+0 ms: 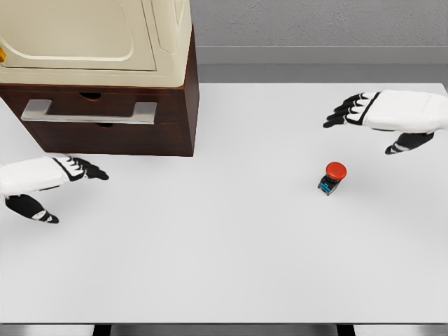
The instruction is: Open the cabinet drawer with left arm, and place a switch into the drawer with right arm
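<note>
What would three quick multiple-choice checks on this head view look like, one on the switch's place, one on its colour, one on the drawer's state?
1. Where is the switch?
A. on the table, below the right robot hand
B. inside the drawer
C. on top of the cabinet

2. What colour is the switch's button cap?
A. green
B. red
C. yellow

3. What state is the drawer in?
A. pulled fully out
C. removed
B. shut

Key: 1 A, it stands on the white table, apart from the right robot hand. 2 B, the round cap is red. 3 B, its front sits flush in the cabinet, and the left robot hand is off the handle.
</note>
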### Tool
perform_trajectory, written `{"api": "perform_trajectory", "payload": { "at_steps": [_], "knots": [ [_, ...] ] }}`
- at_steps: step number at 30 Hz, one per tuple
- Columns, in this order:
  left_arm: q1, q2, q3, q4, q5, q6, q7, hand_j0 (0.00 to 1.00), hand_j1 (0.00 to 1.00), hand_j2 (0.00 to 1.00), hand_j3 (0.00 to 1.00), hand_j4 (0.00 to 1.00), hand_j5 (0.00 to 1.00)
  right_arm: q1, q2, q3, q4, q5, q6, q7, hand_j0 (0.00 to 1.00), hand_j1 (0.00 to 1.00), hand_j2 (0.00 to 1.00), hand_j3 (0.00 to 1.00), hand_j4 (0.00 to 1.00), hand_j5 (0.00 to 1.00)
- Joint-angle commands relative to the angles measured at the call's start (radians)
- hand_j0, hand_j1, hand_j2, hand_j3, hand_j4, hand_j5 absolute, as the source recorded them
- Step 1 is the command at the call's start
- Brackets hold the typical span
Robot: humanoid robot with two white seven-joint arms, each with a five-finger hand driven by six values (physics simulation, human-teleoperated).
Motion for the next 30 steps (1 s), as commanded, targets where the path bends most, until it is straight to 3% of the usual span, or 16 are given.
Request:
{"api": "perform_trajectory", "payload": {
  "at_steps": [1, 5, 9, 12, 17, 21, 23, 25, 28, 30],
  "knots": [
    [0.000, 0.003, -0.020, -0.080, 0.006, 0.002, -0.002, 1.00, 1.00, 1.00, 1.00, 1.00, 1.00, 0.000, -0.003, -0.001, -0.008, -0.005, 0.003, 0.000, 1.00, 1.00, 1.00, 1.00, 1.00, 1.00],
    [-0.003, 0.013, -0.031, -0.115, 0.006, 0.002, -0.002, 1.00, 1.00, 1.00, 1.00, 1.00, 1.00, 0.006, -0.006, 0.003, -0.016, -0.008, 0.003, 0.000, 1.00, 1.00, 1.00, 1.00, 1.00, 1.00],
    [-0.069, 0.058, -0.037, -0.121, 0.021, 0.002, 0.020, 1.00, 1.00, 1.00, 1.00, 1.00, 1.00, 0.020, -0.012, 0.023, -0.002, 0.030, 0.003, 0.000, 1.00, 1.00, 1.00, 1.00, 1.00, 1.00],
    [-0.160, 0.108, -0.063, -0.132, 0.089, 0.002, 0.025, 1.00, 1.00, 1.00, 1.00, 1.00, 1.00, 0.041, -0.025, 0.055, -0.007, 0.038, 0.003, 0.000, 1.00, 1.00, 1.00, 1.00, 1.00, 1.00],
    [-0.173, 0.135, -0.063, -0.132, 0.161, 0.002, 0.025, 1.00, 1.00, 1.00, 1.00, 1.00, 1.00, 0.040, -0.014, 0.071, -0.005, 0.068, 0.003, 0.000, 1.00, 1.00, 1.00, 1.00, 1.00, 1.00],
    [-0.227, 0.151, -0.069, -0.132, 0.227, 0.002, 0.026, 1.00, 1.00, 1.00, 1.00, 1.00, 1.00, 0.038, 0.003, 0.097, -0.005, 0.113, 0.003, 0.000, 1.00, 1.00, 1.00, 1.00, 1.00, 1.00],
    [-0.304, 0.159, -0.137, -0.121, 0.262, 0.002, 0.025, 1.00, 1.00, 1.00, 1.00, 1.00, 1.00, 0.034, 0.012, 0.101, -0.007, 0.125, 0.003, 0.000, 1.00, 1.00, 1.00, 1.00, 1.00, 1.00],
    [-0.391, 0.171, -0.272, -0.132, 0.306, 0.002, 0.025, 1.00, 1.00, 1.00, 1.00, 1.00, 1.00, 0.032, 0.026, 0.101, -0.005, 0.142, 0.003, 0.000, 1.00, 1.00, 1.00, 1.00, 1.00, 1.00],
    [-0.460, 0.168, -0.278, -0.154, 0.274, 0.002, 0.023, 1.00, 1.00, 1.00, 1.00, 1.00, 1.00, 0.029, 0.032, 0.101, -0.005, 0.145, 0.003, 0.000, 1.00, 1.00, 1.00, 1.00, 1.00, 1.00],
    [-0.460, 0.165, -0.325, -0.155, 0.290, 0.002, 0.023, 1.00, 1.00, 1.00, 1.00, 1.00, 1.00, 0.029, 0.041, 0.108, -0.004, 0.159, 0.003, 0.000, 1.00, 1.00, 1.00, 1.00, 1.00, 1.00]
  ]
}}
